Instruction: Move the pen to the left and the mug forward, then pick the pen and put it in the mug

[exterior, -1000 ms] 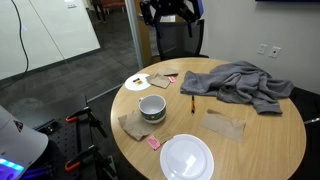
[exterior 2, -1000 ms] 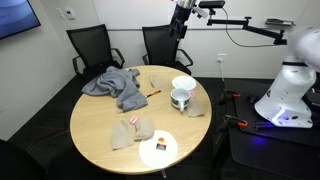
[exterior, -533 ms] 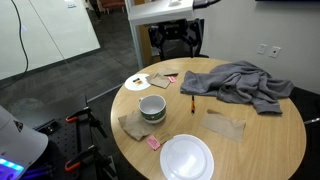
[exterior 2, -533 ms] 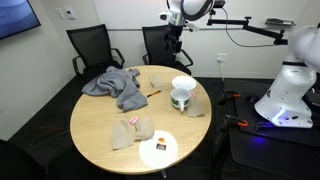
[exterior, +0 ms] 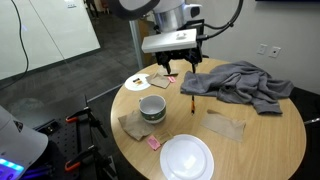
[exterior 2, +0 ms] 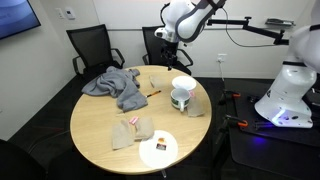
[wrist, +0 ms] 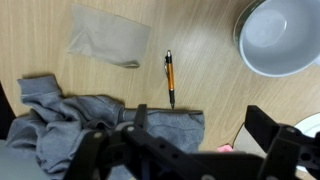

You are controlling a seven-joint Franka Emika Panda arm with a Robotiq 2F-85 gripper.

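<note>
Clearly apart, the pen (wrist: 170, 80) lies ahead of the wide-spread jaws, untouched.

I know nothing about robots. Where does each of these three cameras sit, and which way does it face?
Exterior view: beside the round wooden table, looking across it at the squat off-white mug and thin orange pen; the arm's open gripper hangs above the far side.
Exterior view: off another side, taking in the whole tabletop; the white robot body and arm show.
Wrist view: on the wrist, looking straight down; dark fingers fill the bottom edge.
Shared: all three show pen, mug and crumpled grey cloth.
</note>
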